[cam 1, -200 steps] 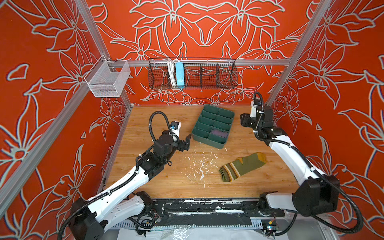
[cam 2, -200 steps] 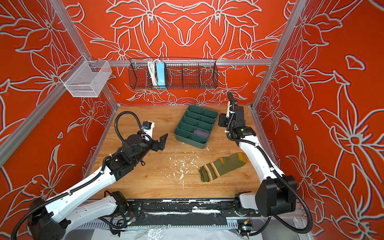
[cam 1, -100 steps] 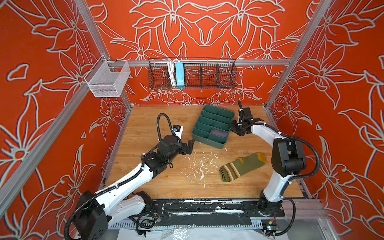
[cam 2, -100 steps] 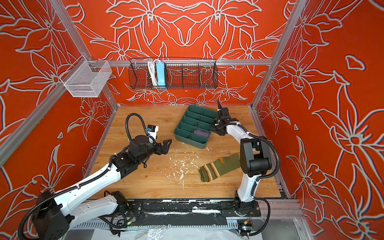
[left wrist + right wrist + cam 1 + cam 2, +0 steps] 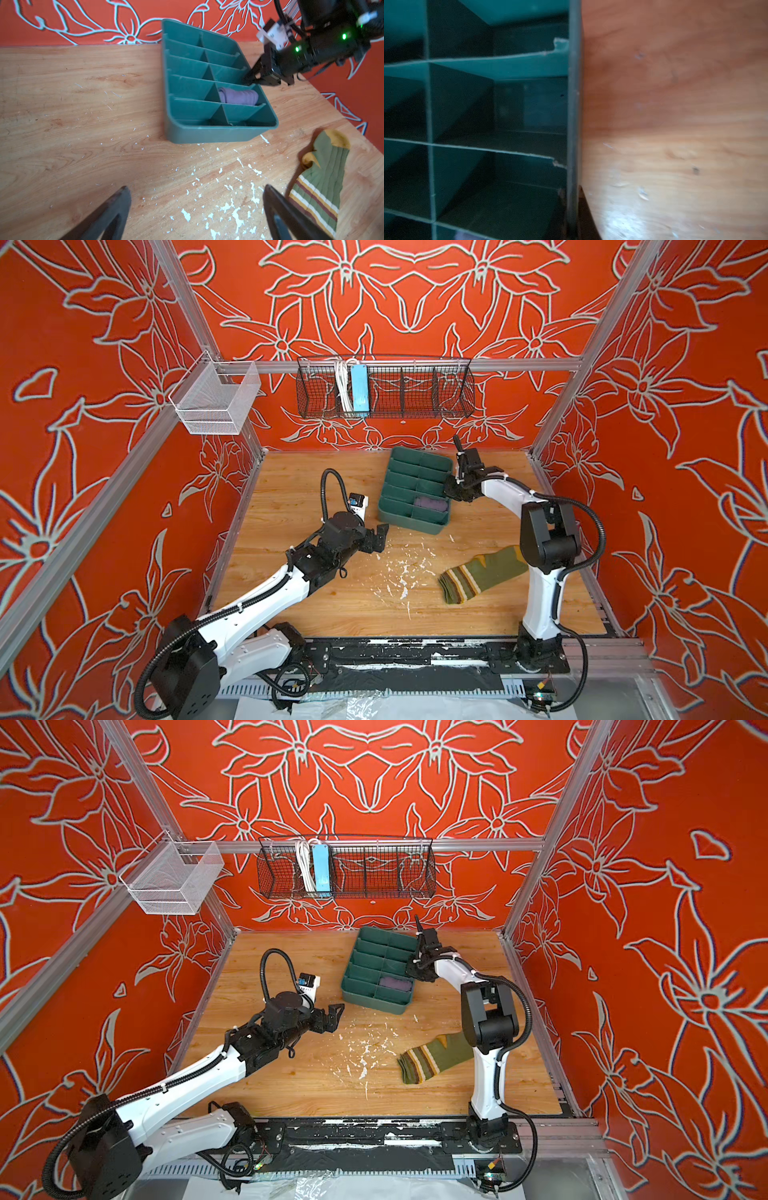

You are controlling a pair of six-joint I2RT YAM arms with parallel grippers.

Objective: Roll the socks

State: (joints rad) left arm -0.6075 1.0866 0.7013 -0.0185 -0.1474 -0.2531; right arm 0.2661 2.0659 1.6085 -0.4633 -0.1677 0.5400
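Since a second ago the right claw (image 5: 452, 490) is coming down and clenching the right rim of the tray (image 5: 411, 526), and the left claw (image 5: 380, 533), wide open and empty, is sitting nearer the tray's front corner. The purple sock (image 5: 432, 504) is lying rolled in a tray slot beside that rim. The green sock (image 5: 484, 574) is lying flat on the tabletop (image 5: 299, 489), with open wood left of the tray.

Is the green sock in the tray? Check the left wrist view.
No, the green sock lies flat on the table, outside the tray.
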